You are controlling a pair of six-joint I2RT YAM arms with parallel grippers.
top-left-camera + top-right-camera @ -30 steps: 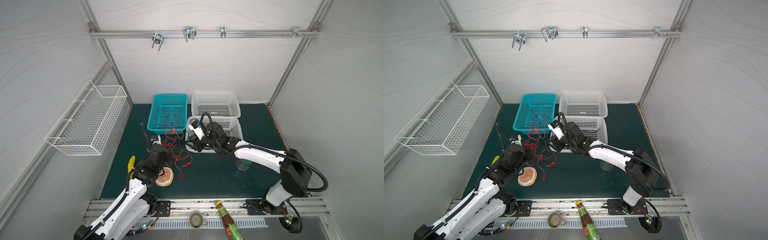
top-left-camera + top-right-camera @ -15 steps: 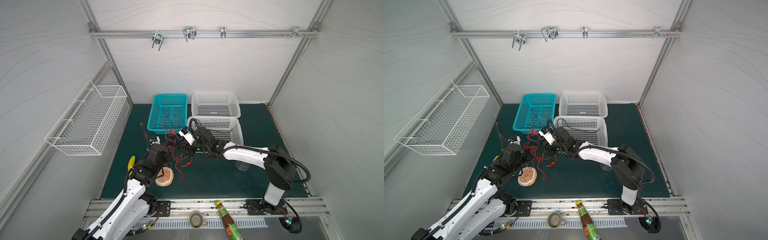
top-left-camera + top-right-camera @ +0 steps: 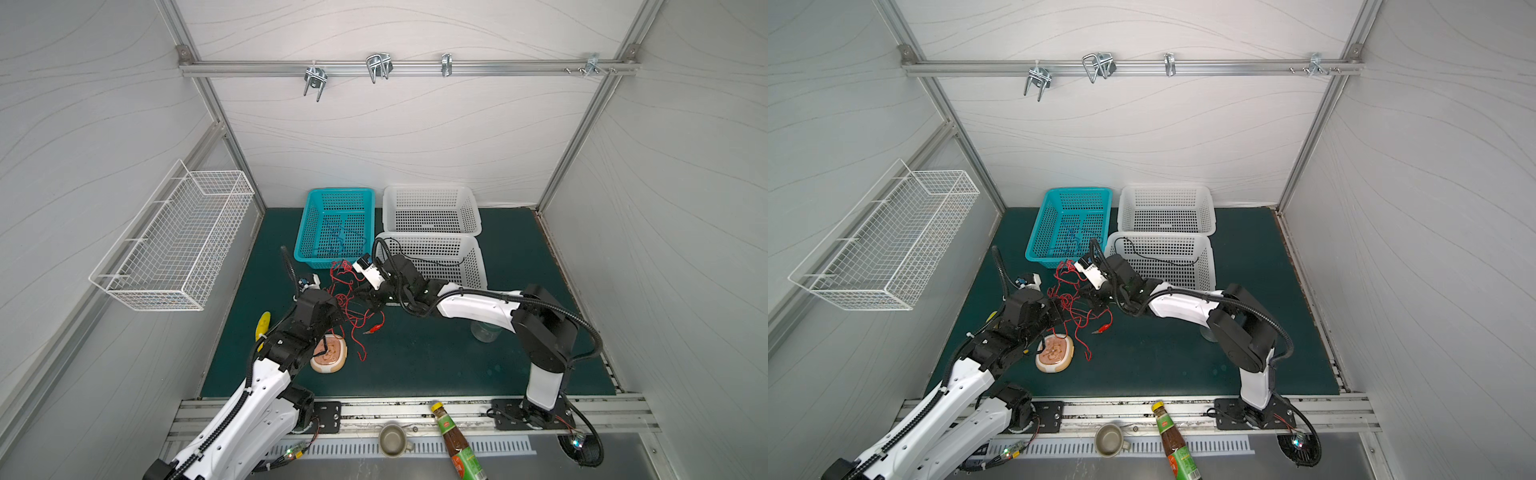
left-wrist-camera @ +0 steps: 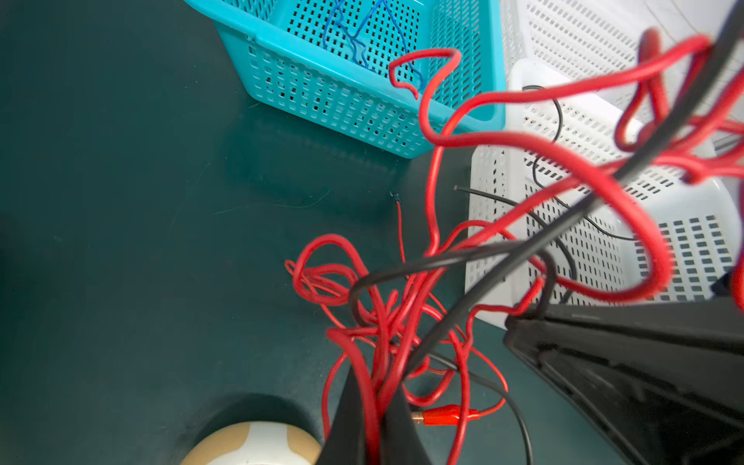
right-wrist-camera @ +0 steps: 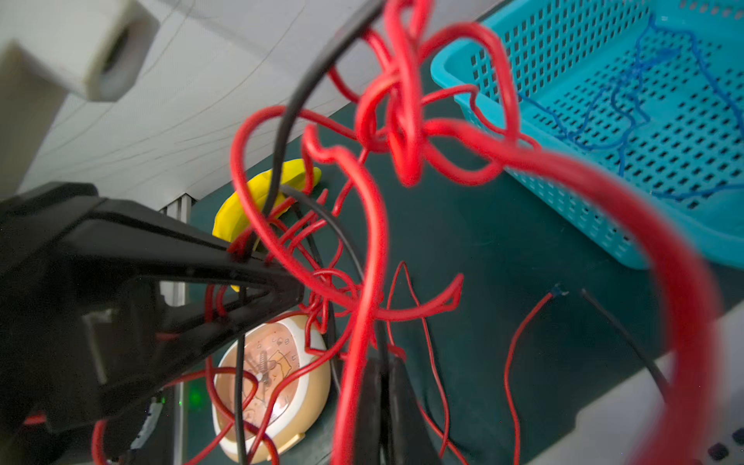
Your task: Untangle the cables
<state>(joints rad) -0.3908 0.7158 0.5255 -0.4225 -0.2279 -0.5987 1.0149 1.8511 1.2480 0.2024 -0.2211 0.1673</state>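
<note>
A tangle of red and black cables (image 3: 347, 299) (image 3: 1069, 299) hangs between my two grippers over the green mat. My left gripper (image 3: 336, 309) (image 3: 1054, 305) (image 4: 374, 386) is shut on several red strands. My right gripper (image 3: 365, 296) (image 3: 1090, 297) (image 5: 385, 362) has reached across and is shut on the tangle, with a thin black strand running into its jaws. A red clip end (image 3: 374, 328) (image 4: 447, 414) lies on the mat. A blue cable (image 3: 338, 239) (image 4: 354, 40) lies in the teal basket (image 3: 303, 249), and a black cable (image 3: 432, 262) lies in the near white basket (image 3: 478, 266).
A tan alarm clock (image 3: 330, 353) (image 5: 273, 382) lies under the tangle and a yellow banana (image 3: 262, 326) lies left of my left arm. A glass (image 3: 484, 330) stands under my right arm. A second white basket (image 3: 432, 208) is at the back, and a bottle (image 3: 455, 440) and a cup (image 3: 392, 438) lie on the front rail.
My right gripper has swung left from the near white basket to the tangle and shut on it. My left gripper has kept its hold and barely moved.
</note>
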